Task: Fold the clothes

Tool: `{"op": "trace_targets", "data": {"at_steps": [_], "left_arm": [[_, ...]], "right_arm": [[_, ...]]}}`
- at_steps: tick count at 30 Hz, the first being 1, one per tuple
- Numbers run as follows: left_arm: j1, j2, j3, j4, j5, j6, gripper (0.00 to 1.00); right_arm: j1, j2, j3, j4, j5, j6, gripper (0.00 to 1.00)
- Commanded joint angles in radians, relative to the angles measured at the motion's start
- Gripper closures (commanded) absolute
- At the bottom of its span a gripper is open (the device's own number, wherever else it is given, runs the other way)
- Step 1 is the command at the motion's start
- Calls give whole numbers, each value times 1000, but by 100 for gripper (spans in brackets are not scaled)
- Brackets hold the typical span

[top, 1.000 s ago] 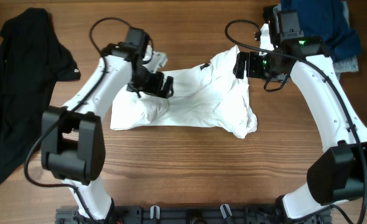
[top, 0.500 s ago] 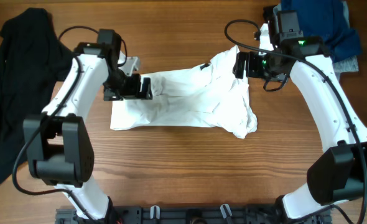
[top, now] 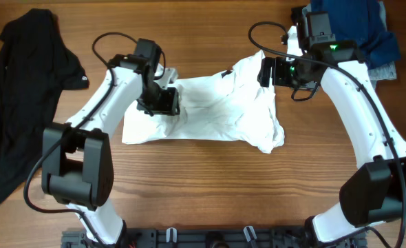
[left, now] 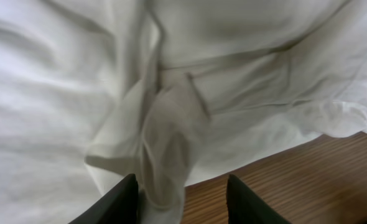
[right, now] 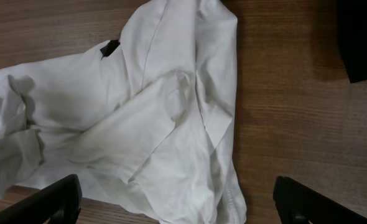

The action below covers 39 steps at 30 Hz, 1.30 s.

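Overhead: the white shirt point(top: 217, 110) lies crumpled on the tabletop point(top: 203, 193), between the two claws. The left claw point(top: 158, 103) is down on the shirt's near edge. The right claw point(top: 268, 72) hangs over the opposite end. A black garment point(top: 17, 103) lies well apart, beyond the left claw, and a blue garment point(top: 368, 34) is bunched behind the right claw.

Left wrist: the left claw point(left: 182, 183) has its jaws apart around a raised fold point(left: 168, 143) of the shirt point(left: 233, 62). One finger touches the cloth, while bare tabletop point(left: 308, 174) shows beside the other, so nothing is pinched yet.

Right wrist: the right claw point(right: 177, 186) is spread wide and empty, with the shirt point(right: 158, 112) below and ahead of it and the tabletop point(right: 295, 93) to one side.

The shirt looks light, limp and thin. It will likely sag and bunch from any single hold, and its layers may slide over each other. A firm pinch on a doubled edge or seam should hold better than one on flat cloth, and taking two corners together would keep it spread.
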<state>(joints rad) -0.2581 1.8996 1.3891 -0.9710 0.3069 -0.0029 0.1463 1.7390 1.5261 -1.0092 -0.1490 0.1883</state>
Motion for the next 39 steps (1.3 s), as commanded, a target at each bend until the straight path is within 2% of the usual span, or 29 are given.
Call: {"op": "trace_targets", "data": {"at_steps": [1, 11, 17, 18, 20, 22, 25, 27, 33, 37, 39], "left_arm": [[-63, 11, -11, 26, 26, -19, 55], [-235, 76, -11, 131, 44, -96, 55], [-277, 77, -11, 200, 41, -140, 59], [-274, 77, -9, 210, 41, -140, 62], [-251, 61, 18, 182, 41, -140, 63], [-213, 26, 42, 144, 34, -140, 53], [-138, -19, 43, 80, -72, -140, 36], [-84, -19, 43, 34, -141, -140, 32], [16, -14, 43, 39, -161, -132, 33], [32, -14, 41, 34, -215, -133, 34], [31, -14, 30, 25, -216, -132, 40]], "right_arm": [[8, -10, 3, 2, -8, -5, 0], [8, -10, 3, 2, -4, -5, 1], [8, -10, 3, 3, -4, -5, 1], [8, -10, 3, 3, -4, -5, 1], [8, -10, 3, 3, -4, -5, 1], [5, -10, 3, 8, -4, -6, 0], [5, -10, 3, 10, -4, -6, 1], [4, -10, 3, 13, 0, -7, 1], [4, -10, 3, 25, 0, -6, 0], [4, -10, 3, 32, 0, -8, 0], [4, -9, 3, 36, 0, -9, 0]]}}
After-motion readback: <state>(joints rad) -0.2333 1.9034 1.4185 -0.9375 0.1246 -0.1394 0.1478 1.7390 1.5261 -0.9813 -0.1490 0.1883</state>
